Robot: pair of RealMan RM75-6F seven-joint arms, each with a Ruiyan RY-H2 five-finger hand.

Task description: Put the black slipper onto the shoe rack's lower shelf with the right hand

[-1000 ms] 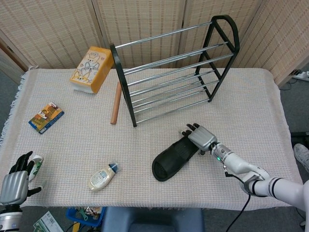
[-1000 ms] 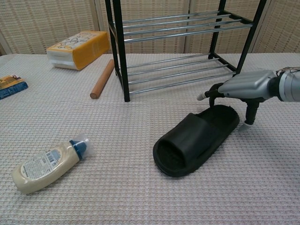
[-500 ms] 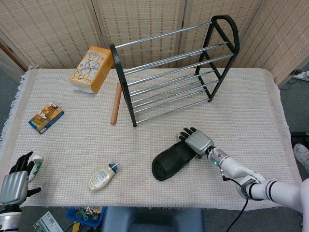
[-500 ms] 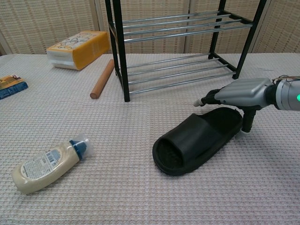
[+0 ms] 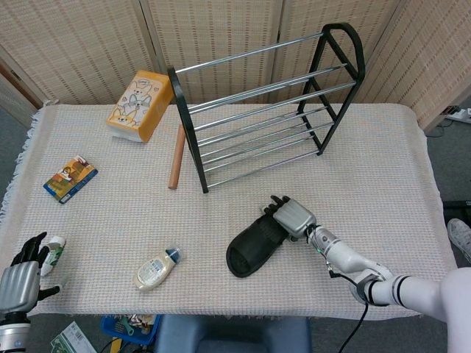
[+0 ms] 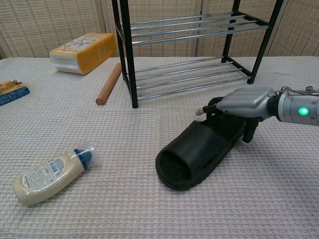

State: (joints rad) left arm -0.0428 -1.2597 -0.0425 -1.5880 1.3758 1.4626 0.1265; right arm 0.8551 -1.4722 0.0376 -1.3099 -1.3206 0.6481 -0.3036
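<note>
Your shoe rack (image 5: 266, 103) stands open-sided toward the black slipper (image 6: 198, 153), which lies on the table just before it, so your right robot hand (image 6: 241, 105) seemingly closes over its heel to lift it.

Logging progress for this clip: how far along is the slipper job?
Done: right hand has reached the black slipper, resting over its heel end. In hand: securing a grip; the slipper lies on the table. Left: lifting it onto the shoe rack's lower shelf, which holds nothing.
</note>
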